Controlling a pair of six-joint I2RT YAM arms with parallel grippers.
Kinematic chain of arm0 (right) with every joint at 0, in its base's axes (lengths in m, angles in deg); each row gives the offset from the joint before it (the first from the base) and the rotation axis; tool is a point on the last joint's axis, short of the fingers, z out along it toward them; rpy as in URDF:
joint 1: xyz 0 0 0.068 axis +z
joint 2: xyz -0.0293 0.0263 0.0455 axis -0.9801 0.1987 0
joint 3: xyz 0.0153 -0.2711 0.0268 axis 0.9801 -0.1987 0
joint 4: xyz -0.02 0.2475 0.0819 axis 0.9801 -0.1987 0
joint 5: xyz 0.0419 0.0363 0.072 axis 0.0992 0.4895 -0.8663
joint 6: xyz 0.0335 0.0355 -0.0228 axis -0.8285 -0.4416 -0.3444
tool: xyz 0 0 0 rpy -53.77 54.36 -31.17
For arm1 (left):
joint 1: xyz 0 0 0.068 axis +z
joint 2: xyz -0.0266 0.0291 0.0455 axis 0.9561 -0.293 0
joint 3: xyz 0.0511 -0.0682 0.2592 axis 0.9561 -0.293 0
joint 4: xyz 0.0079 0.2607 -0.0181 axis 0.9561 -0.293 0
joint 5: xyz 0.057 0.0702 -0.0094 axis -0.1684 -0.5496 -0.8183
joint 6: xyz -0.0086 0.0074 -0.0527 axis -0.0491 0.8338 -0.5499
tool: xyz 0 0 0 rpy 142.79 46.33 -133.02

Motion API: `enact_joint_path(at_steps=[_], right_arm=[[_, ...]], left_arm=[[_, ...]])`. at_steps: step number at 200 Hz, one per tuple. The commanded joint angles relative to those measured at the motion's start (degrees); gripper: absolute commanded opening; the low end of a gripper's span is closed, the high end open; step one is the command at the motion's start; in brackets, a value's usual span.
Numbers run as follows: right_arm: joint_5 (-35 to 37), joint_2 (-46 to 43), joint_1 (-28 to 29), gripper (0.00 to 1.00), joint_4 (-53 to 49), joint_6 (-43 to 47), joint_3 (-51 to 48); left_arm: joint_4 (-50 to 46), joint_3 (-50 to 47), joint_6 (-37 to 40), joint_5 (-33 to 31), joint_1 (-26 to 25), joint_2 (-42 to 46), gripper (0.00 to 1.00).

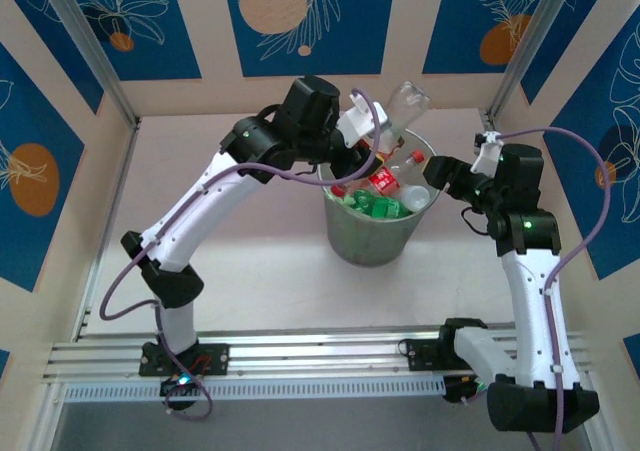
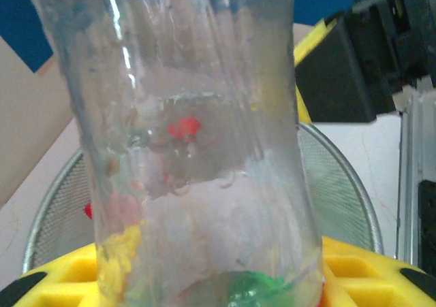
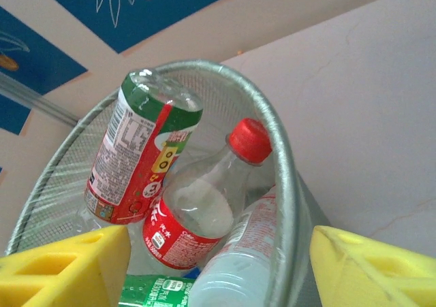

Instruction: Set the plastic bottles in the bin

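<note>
Over the far rim of the bin (image 1: 348, 243), the left jaws are clenching a clear bottle (image 1: 405, 101) and holding it at a tilt. In the left wrist view its transparent wall is sitting between the 2 yellow fingers (image 2: 368, 269), with the mesh rim showing below. We are recording this bottle as above the opening and not yet inside.

At the bin's right-hand rim, the right jaws are standing apart and grasping nothing.

Inside the bin we are counting at least 4 bottles. A green-and-red-labelled bottle (image 3: 136, 157) is leaning on the far wall. A red-capped bottle (image 3: 204, 205) is touching it, and a pale bottle (image 3: 238, 259) is lying against the near wall. A green-labelled bottle (image 3: 153, 295) is lying underneath. The bin itself is standing mid-counter (image 1: 250, 171), between the 2 arms.

We are finding no bottle lying on the counter around the bin. We are therefore judging the task as nearly complete, with only the release of the clear bottle outstanding. We are also noting that the pile is reaching close to the rim, so the last bottle may come to rest on top of the others.
</note>
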Motion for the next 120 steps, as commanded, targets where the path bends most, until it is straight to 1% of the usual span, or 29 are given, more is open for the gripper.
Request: enact_joint_path(at_steps=[1, 38, 70, 93, 120], right_arm=[[4.0, -1.5, -1.5, 0.71, -0.3, -0.9, 0.9], [3.7, -3.5, -3.9, 0.71, 1.4, -3.0, -1.5], [3.2, -4.1, -5.0, 0.70, 1.3, -3.3, -1.7], [2.7, -4.1, -5.4, 0.70, 1.2, -3.1, -1.7], [2.3, -4.0, -5.7, 0.70, 1.4, -3.2, -2.1]], left_arm=[[-4.9, 3.1, 4.0, 0.6, -1.8, -1.0, 0.00], [-9.4, 4.4, 6.7, -0.1, -2.9, -3.7, 0.00], [-12.6, 7.0, 8.6, -2.2, -3.5, -6.7, 0.00], [-12.8, 7.2, 9.5, -3.0, -3.5, -7.6, 0.00], [-10.3, 7.5, 9.1, -4.0, -3.6, -6.9, 0.00]])
